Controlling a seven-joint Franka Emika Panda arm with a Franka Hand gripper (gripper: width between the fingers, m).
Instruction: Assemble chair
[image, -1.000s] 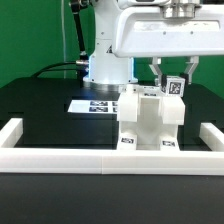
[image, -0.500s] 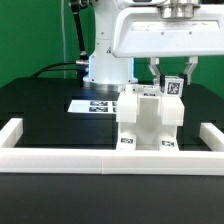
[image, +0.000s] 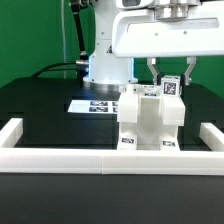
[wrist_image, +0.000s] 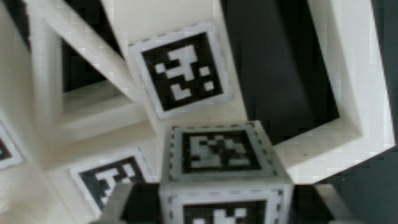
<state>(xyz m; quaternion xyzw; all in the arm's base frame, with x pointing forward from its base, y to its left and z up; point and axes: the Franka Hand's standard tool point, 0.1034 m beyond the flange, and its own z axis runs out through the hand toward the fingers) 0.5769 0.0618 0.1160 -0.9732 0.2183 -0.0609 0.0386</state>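
While the end effector (image: 172, 76) hangs over the chair (image: 140, 120), its fingers (image: 155, 69) pinch a white cube (image: 173, 88) tight at the chair's top. The chair stands on the black surface (image: 40, 105), beside the white frame (image: 60, 158).

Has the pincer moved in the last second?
Yes, slightly: the pincer has shifted toward the exterior view's left, judged against the marker board.

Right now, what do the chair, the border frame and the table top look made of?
Chair: matte white plastic by the look, blocky moulded or printed shapes, no gloss; printed black-and-white tags stuck on. Border frame: same matte white, likely plastic too. Table top: flat black, dull, no reflections; cloth or painted board, can't tell.
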